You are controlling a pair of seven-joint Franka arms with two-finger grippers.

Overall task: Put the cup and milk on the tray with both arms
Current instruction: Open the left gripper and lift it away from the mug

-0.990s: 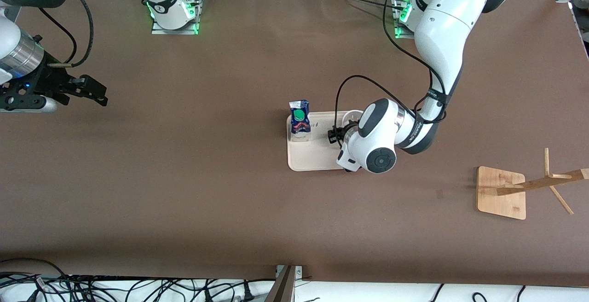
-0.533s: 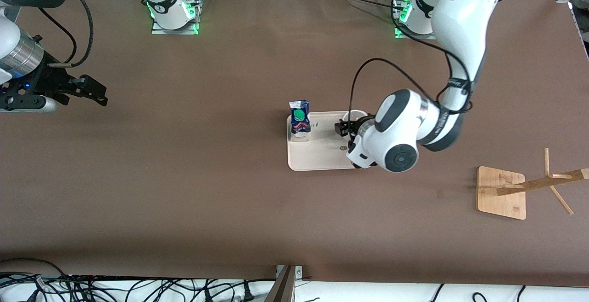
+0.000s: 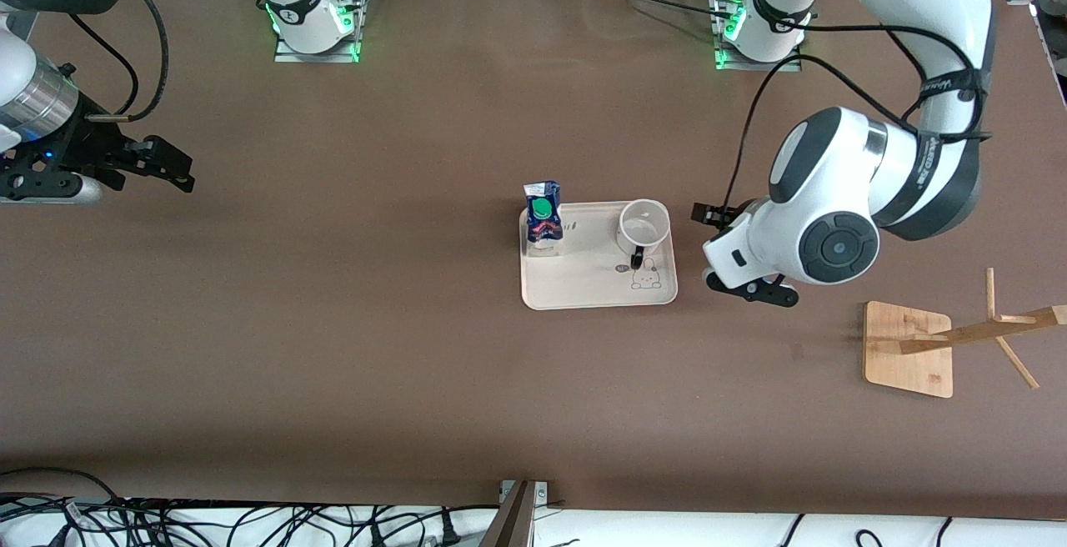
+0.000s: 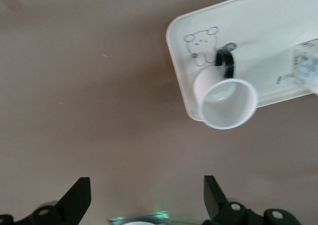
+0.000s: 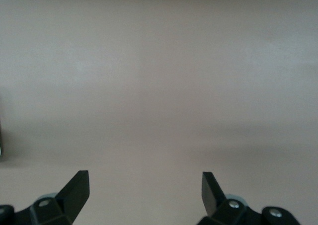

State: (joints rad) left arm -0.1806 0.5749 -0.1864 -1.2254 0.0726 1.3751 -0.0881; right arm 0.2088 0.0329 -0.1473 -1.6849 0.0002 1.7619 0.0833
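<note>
The cream tray (image 3: 583,284) lies at the table's middle. The white cup (image 3: 643,226) stands upright on it at the corner toward the left arm's end, its black handle pointing at the bunny drawing. The blue-and-white milk (image 3: 543,222) with its green cap stands on the tray's corner toward the right arm's end. My left gripper (image 3: 725,253) is open and empty, up over bare table beside the tray. The left wrist view shows that gripper (image 4: 146,195), the cup (image 4: 226,103), the tray (image 4: 258,41) and an edge of the milk (image 4: 308,63). My right gripper (image 3: 171,168) waits open and empty at the right arm's end, seen over bare table (image 5: 145,192).
A wooden stand with a square base (image 3: 909,348) and slanted pegs sits toward the left arm's end, nearer the front camera than the tray. Both arm bases (image 3: 313,17) stand along the table's back edge. Cables (image 3: 167,522) lie past the table's near edge.
The left gripper has drawn away from the cup, off the tray, toward the left arm's end and risen. The cup stays on the tray. The right arm has not moved.
</note>
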